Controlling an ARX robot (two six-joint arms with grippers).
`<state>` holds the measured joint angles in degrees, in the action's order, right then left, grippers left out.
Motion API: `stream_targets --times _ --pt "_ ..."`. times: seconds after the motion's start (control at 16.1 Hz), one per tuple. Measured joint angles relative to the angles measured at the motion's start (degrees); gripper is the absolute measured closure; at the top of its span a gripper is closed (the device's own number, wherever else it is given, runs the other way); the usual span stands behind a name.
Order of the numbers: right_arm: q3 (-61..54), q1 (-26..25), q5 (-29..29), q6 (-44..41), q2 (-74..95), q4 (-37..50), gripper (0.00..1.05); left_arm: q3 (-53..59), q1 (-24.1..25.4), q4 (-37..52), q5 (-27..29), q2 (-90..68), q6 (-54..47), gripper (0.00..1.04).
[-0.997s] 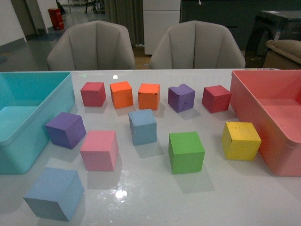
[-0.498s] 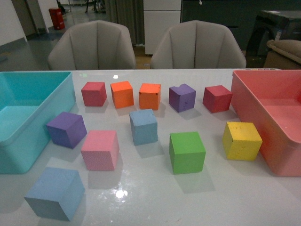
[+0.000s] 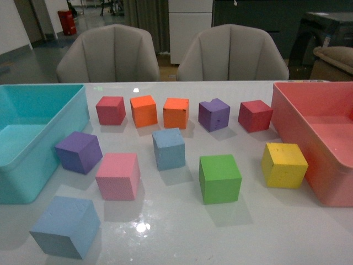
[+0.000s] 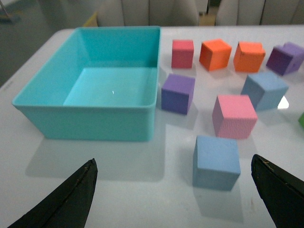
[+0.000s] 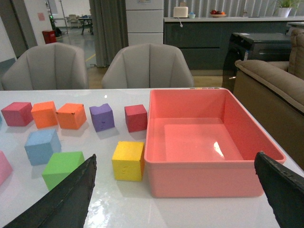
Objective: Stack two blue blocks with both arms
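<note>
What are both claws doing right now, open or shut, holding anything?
Left claw: open, holding nothing.
Right claw: open, holding nothing.

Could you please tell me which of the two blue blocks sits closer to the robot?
The blue block at the near left, just in front of the pink block; the other blue block sits farther back, mid-table.

Matte foam blue blocks [image 3: 168, 148], glossy table [image 3: 265, 232]

Pink block [image 3: 117, 175] close behind near blue block [image 3: 65, 226]; far blue block [image 3: 169, 148] clear around.
</note>
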<state>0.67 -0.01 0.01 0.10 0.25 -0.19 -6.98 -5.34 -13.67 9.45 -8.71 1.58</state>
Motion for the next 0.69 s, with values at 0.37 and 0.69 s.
stream_targets --times 0.37,0.69 --pt "0.0 0.0 0.0 0.0 0.0 0.0 0.06 -8.9 -2.6 13.6 0.3 -16.9 -1.0 0.07" --pt "0.0 0.0 0.0 0.0 0.0 0.0 0.06 -13.6 -5.5 34.0 -4.9 -51.6 -1.9 0.07"
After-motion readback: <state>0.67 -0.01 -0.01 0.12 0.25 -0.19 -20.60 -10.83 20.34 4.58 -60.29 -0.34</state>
